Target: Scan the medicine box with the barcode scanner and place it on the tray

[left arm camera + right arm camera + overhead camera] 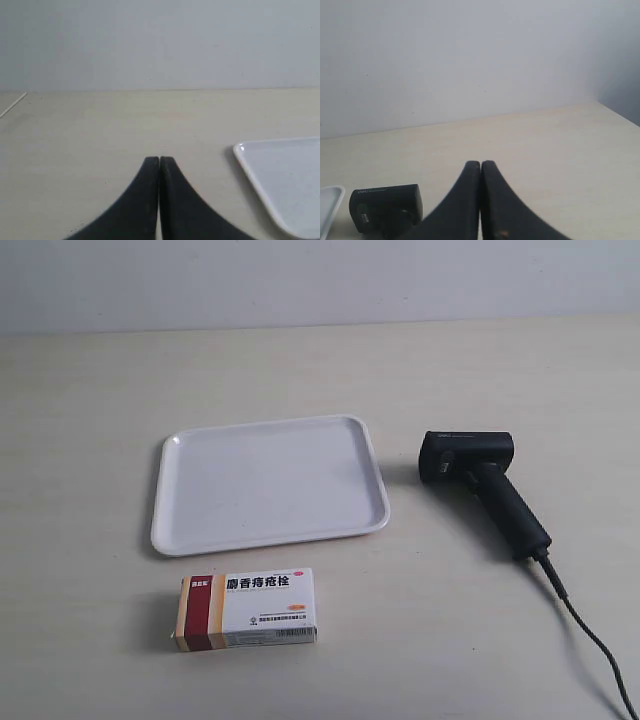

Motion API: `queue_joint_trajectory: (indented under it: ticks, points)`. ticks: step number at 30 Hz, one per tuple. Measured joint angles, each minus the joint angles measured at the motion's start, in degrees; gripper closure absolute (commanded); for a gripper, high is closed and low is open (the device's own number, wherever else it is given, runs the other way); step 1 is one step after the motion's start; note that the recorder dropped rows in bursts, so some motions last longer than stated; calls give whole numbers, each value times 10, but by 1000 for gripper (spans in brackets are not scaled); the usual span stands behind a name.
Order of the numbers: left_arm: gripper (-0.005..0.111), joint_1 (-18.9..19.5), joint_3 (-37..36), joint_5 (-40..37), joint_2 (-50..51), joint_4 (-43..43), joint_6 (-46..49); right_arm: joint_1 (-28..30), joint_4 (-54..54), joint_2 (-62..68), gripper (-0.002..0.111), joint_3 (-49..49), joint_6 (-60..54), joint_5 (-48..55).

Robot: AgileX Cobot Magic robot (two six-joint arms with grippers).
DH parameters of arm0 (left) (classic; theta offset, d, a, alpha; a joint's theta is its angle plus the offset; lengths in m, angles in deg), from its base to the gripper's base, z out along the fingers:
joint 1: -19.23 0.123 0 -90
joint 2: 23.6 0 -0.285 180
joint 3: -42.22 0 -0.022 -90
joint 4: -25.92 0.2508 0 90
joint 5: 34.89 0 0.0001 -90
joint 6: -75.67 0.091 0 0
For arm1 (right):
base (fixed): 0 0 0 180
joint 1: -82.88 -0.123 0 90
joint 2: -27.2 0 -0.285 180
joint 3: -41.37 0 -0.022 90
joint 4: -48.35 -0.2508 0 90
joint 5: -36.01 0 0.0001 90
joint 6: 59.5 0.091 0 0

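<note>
The medicine box [246,608] lies flat on the table in front of the tray, its dark red and tan band toward the exterior view's left and its barcode side facing the camera. The white tray [269,483] sits behind it, and one corner of the tray [280,175] shows in the left wrist view. The black barcode scanner [483,483] lies to the tray's right, its cable trailing to the lower right; its head [386,207] appears in the right wrist view. My left gripper [159,159] is shut with nothing in it. My right gripper [480,163] is shut and holds nothing. Neither arm shows in the exterior view.
The pale wooden table [90,420] stretches back to a plain grey wall [320,280]. The scanner's thin cable [590,630] runs off the frame's lower right corner. A table corner [600,104] shows in the right wrist view.
</note>
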Motion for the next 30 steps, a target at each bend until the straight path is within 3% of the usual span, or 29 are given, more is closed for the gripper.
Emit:
queue_joint_trajectory:
  ticks: [7,20,24,30]
  points:
    - [104,0,0,43,0,-85,-39,0,0,0,108,0,0,0]
    - [107,0,7,161,5,-109,-46,0,2,0,108,0,0,-38]
    - [107,0,21,202,56,-109,-46,0,0,0,108,0,0,-44]
    - [107,0,23,261,211,-108,-34,0,0,0,108,0,0,-48]
